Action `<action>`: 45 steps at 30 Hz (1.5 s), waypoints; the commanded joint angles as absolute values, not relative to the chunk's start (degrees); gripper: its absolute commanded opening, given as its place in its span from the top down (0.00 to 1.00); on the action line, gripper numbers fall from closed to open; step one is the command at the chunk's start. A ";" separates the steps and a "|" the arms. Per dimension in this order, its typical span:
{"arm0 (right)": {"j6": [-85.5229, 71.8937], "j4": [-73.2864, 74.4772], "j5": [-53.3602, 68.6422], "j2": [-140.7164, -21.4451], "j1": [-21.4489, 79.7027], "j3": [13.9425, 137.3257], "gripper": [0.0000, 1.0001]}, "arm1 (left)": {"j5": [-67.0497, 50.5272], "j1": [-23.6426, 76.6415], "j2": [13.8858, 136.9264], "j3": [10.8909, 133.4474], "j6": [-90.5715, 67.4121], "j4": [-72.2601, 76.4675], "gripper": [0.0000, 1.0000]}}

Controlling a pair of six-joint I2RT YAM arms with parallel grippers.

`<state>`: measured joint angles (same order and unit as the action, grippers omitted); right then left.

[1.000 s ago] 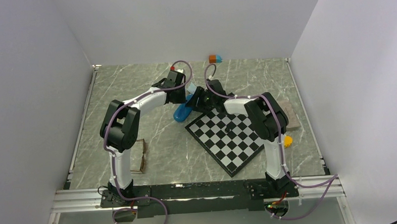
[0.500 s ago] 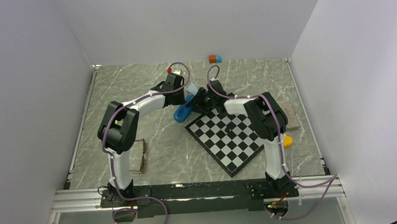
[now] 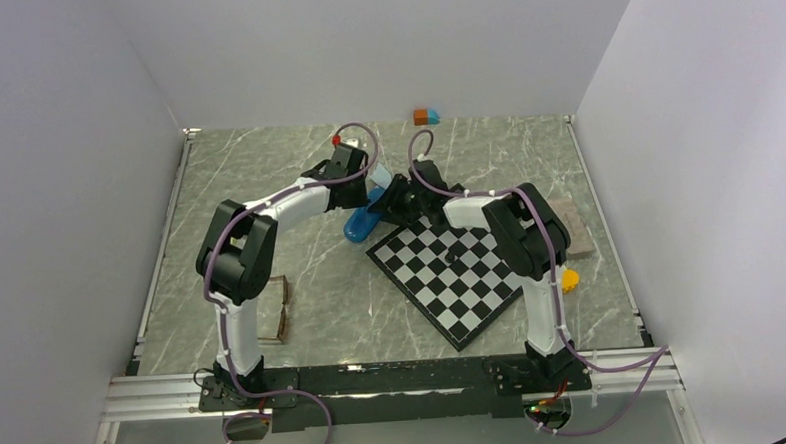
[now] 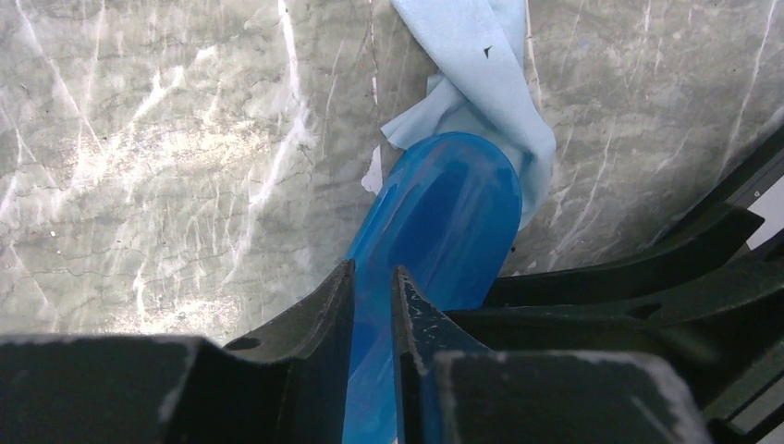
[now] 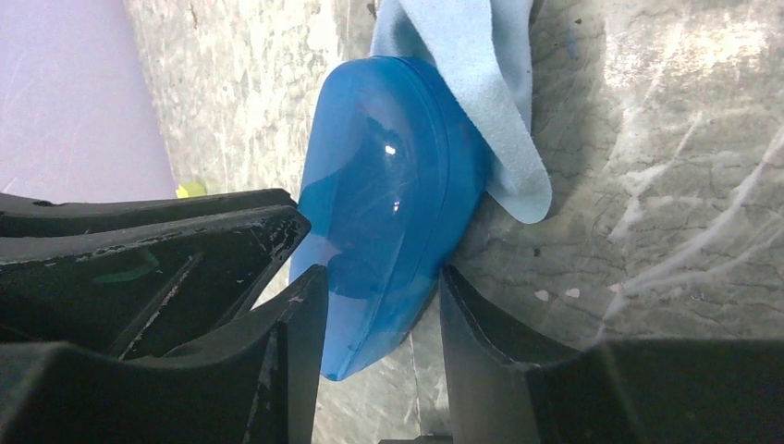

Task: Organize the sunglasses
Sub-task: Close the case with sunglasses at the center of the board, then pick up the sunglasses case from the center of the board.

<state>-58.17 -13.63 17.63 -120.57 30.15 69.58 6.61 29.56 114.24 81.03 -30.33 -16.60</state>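
Observation:
The brown thin-framed sunglasses [image 3: 278, 307] lie unfolded on the table at the near left, beside the left arm's base and far from both grippers. Both grippers meet at the blue capsule-shaped case [image 3: 361, 224] in the middle of the table. My left gripper [image 4: 373, 277] is slightly open over the case [image 4: 453, 213], holding nothing. My right gripper [image 5: 381, 287] straddles one rounded end of the case [image 5: 388, 176], with both fingers against its sides. A light-blue cloth [image 4: 481, 55] lies tucked under the case's far end [image 5: 481, 83].
A black-and-white checkerboard [image 3: 451, 269] lies just right of the case. An orange and blue block [image 3: 424, 116] stands at the back wall. A grey pad [image 3: 574, 224] and a small yellow thing [image 3: 570, 279] sit at the right edge.
My right gripper's fingers have drawn in onto the case. The left wrist has shifted slightly to the left, still over the case.

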 commanded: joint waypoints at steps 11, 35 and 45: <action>-51.01 -19.88 15.40 -121.06 30.83 65.48 1.00 | -3.25 33.50 113.30 77.84 -28.75 -36.67 0.61; -33.82 -11.50 9.33 -102.47 29.97 67.76 0.05 | 1.83 21.69 81.38 67.56 -29.53 -28.24 0.01; -26.28 -12.67 -9.11 -77.59 29.89 49.76 0.00 | 17.77 7.99 63.13 55.55 -42.08 -39.68 0.01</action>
<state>-29.93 -11.77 1.91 -85.21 30.04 55.40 11.05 12.60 65.45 58.46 -34.54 -32.25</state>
